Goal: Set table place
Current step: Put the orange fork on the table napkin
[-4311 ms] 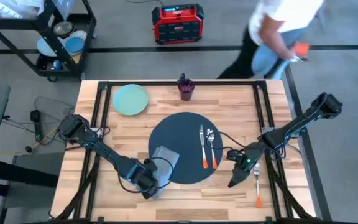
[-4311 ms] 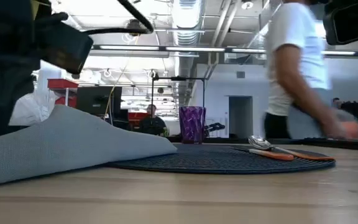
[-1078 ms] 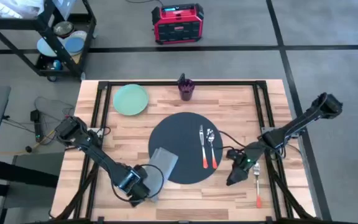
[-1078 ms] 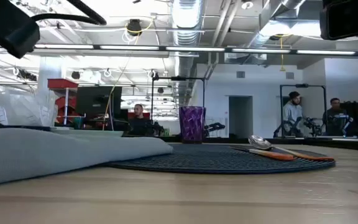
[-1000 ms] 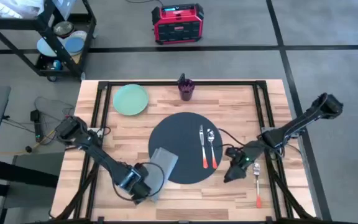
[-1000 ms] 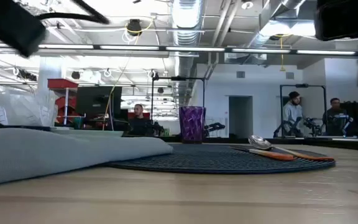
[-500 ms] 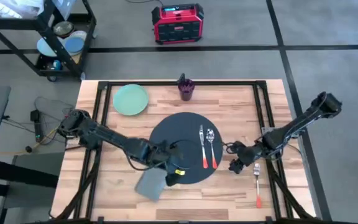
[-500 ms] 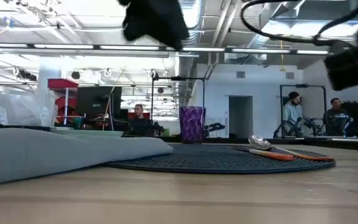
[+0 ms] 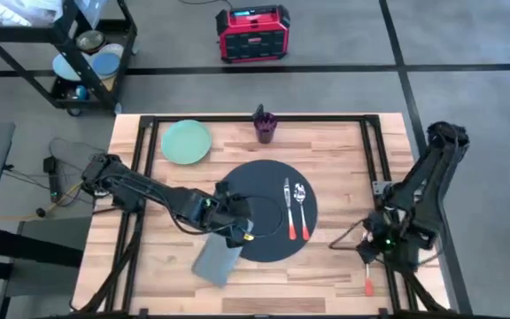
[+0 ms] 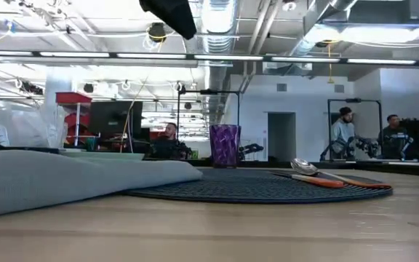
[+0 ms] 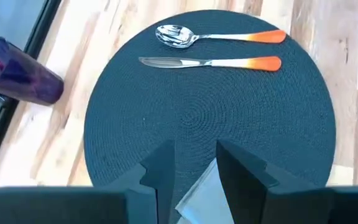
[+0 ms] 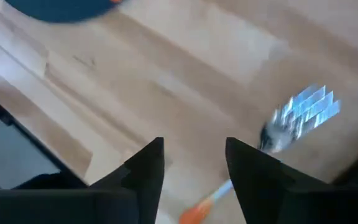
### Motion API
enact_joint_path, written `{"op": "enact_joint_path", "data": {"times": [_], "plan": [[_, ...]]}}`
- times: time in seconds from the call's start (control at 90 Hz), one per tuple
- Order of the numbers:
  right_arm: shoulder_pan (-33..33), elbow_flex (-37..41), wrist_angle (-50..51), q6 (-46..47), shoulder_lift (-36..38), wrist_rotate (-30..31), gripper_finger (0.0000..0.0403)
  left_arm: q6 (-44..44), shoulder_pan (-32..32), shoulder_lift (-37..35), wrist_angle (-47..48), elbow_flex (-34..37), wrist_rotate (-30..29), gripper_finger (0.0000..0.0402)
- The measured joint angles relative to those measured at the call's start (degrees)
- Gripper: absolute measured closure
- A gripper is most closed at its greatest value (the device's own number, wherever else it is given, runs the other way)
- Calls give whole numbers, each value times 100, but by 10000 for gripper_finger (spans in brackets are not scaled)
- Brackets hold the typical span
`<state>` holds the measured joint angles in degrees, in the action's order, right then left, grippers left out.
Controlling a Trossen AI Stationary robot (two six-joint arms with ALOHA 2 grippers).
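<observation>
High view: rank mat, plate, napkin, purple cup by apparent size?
1. Round dark grey mat, clearly the largest.
2. Pale green plate.
3. Grey napkin; it looks close to the plate in area and the left arm covers part of it, so this order is unsure.
4. Purple cup, the smallest.

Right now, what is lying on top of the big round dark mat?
On the mat lie a knife and a spoon, both with orange handles. The grey napkin sits at its near-left edge; whether a corner overlaps it can't be told. The left gripper hides that part.
</observation>
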<state>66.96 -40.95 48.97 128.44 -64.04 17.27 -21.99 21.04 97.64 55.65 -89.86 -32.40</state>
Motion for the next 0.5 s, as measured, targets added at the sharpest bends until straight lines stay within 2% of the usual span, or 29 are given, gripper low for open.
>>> {"op": "enact_joint_path", "data": {"times": [0.233, 0.433, 0.5], "plan": [[-109, -2, -1056, 12, -1048, -1031, 273, 802, -7, -94, 326, 0, 8, 299], [-102, -210, -856, 58, -1402, -2529, 276, 939, -7, -117, 582, 0, 19, 299], [-118, -272, -880, 74, -1383, -2694, 276, 897, -1, -117, 641, 0, 20, 299]]}}
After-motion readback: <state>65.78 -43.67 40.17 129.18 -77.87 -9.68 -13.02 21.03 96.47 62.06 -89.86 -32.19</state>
